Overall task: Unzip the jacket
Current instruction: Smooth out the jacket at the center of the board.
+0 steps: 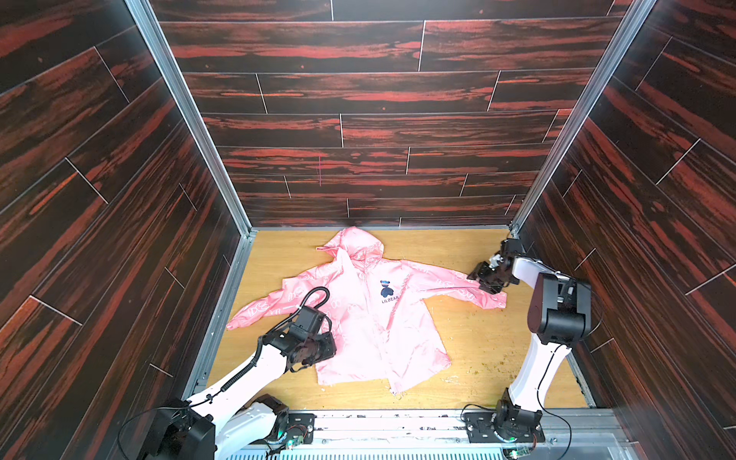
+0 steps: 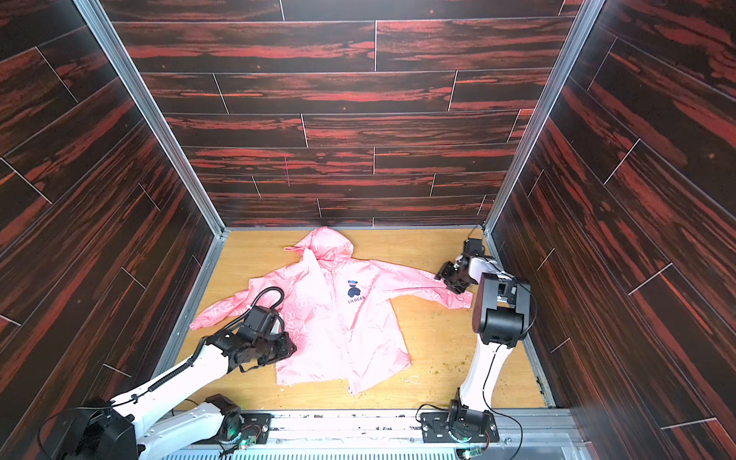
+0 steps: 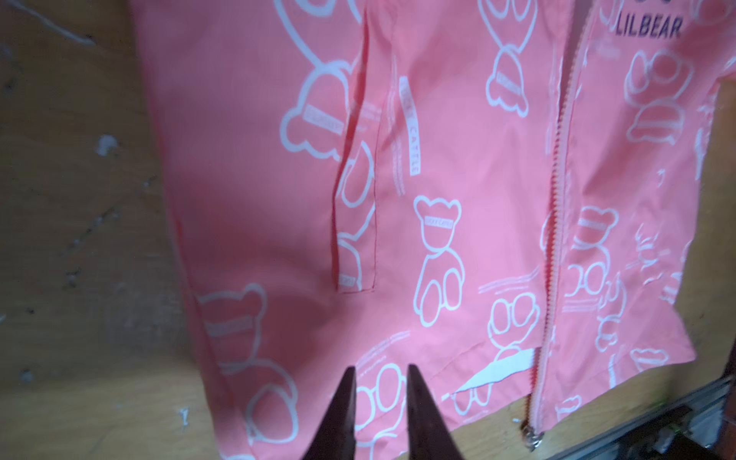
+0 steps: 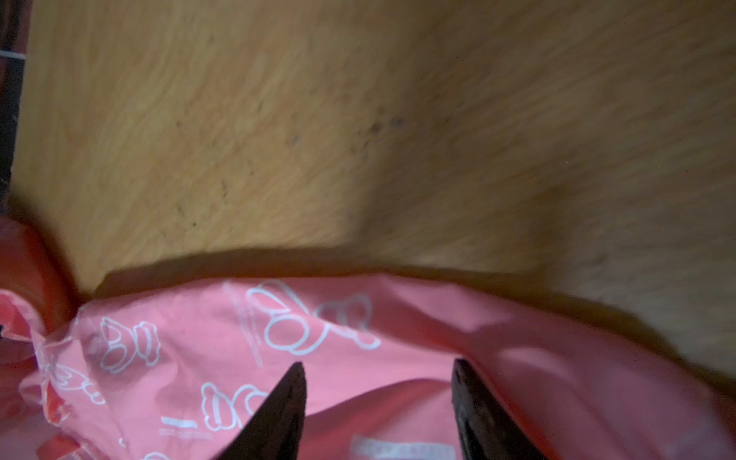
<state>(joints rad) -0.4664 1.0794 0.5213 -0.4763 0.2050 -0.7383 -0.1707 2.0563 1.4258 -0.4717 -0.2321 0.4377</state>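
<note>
Both over jacket (image 1: 378,318): left claw (image 3: 381,368) near hem (image 1: 358,378), right claw (image 4: 378,362) at sleeve (image 1: 450,284).

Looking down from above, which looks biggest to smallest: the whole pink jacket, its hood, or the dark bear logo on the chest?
In a top view:
1. jacket, by far the largest
2. hood
3. bear logo, clearly the smallest

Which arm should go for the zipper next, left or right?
Left, probably. The left gripper hangs over the jacket's lower front, and its wrist view shows the zipper close by. The right gripper, open, is out over a sleeve near the cuff, far from the zipper.
</note>
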